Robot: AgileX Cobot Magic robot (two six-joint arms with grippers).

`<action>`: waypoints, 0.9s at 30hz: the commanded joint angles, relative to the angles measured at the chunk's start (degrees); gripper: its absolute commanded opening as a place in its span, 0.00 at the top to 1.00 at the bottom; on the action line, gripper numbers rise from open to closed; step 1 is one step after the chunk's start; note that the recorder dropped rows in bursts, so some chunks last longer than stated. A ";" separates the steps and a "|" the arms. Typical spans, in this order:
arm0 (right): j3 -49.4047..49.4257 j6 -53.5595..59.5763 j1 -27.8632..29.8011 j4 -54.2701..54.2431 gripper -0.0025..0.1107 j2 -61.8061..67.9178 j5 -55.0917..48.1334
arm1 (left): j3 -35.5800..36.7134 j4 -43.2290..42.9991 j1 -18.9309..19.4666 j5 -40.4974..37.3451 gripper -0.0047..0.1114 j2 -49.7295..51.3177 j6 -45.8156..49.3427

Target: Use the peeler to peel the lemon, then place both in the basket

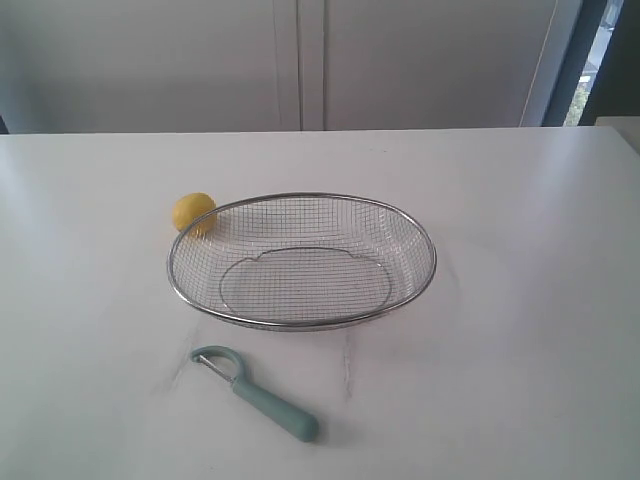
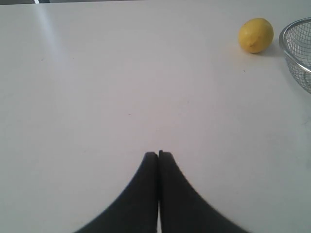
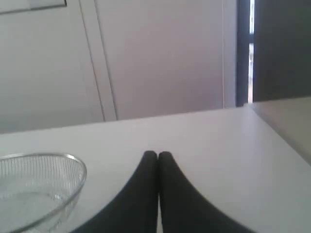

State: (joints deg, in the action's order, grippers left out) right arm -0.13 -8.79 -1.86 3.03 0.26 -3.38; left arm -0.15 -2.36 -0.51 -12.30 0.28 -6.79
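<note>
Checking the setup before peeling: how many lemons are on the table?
1. The lemon lies just outside the basket's back-left rim, not touching it; the mesh hides no other.

lemon (image 1: 193, 212) just outside basket (image 1: 300, 324) rim | peeler (image 1: 256, 392) near, on table (image 1: 520, 300)

The exterior camera looks down across the table (image 1: 520, 330) from moderate distance. Wrist cameras sit close behind the left gripper (image 2: 158, 154) and right gripper (image 3: 157, 154), facing forward; all views share the basket (image 1: 395, 250) ahead.
</note>
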 commanded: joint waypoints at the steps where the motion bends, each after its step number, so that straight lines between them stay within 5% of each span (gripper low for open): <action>1: 0.13 0.62 0.22 0.46 0.98 -0.26 10.72 | 0.15 0.48 -0.38 0.25 0.96 -0.28 -0.49; 27: 0.13 0.62 0.22 0.34 0.98 -0.26 22.25 | 0.15 0.48 -0.38 0.25 0.96 -0.28 -0.49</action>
State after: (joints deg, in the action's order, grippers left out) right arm -0.13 -8.79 -1.86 3.03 0.26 16.11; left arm -0.15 -2.36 -0.51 -12.30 0.28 -6.93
